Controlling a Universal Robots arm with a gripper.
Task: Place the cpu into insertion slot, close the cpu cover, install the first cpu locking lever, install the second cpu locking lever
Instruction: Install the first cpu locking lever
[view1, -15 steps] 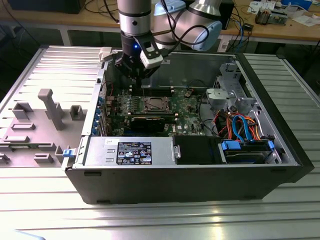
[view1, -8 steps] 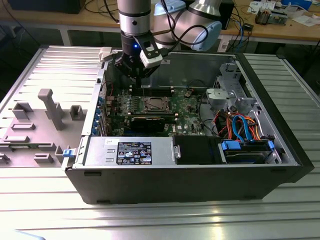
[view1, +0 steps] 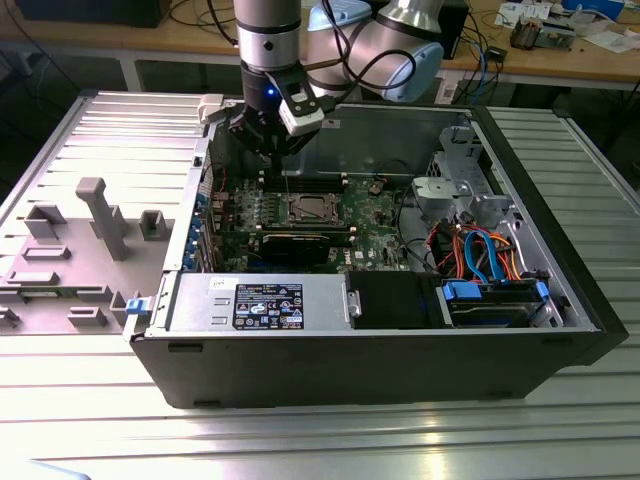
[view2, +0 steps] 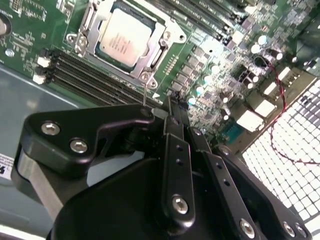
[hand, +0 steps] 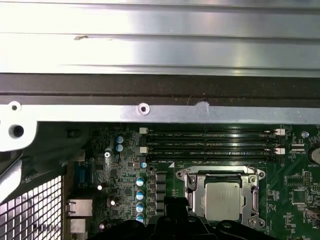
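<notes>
CPU (view2: 121, 37) is lying flat in the insertion slot (view2: 81, 41) on the green motherboard (view2: 210, 55), inside the open computer case (view1: 560, 290) on the desk (view1: 330, 440). The silvery CPU cover (view2: 159, 50) appears to be lying down around it, framing the chip's metal top. The gripper (view2: 172, 105) is hovering over the board with its fingers (view2: 176, 150) drawn together and nothing between them. In the second wrist view the chip is sitting just ahead of the fingertips and lower. In the exterior view the gripper (view1: 272, 150) is hanging above the slot, which lies slightly toward the exterior view's right. A thin wire, probably a locking lever (view2: 144, 92), is rising from the slot's near corner and ending just beside the fingertips, not touching them as far as I can tell.
</notes>
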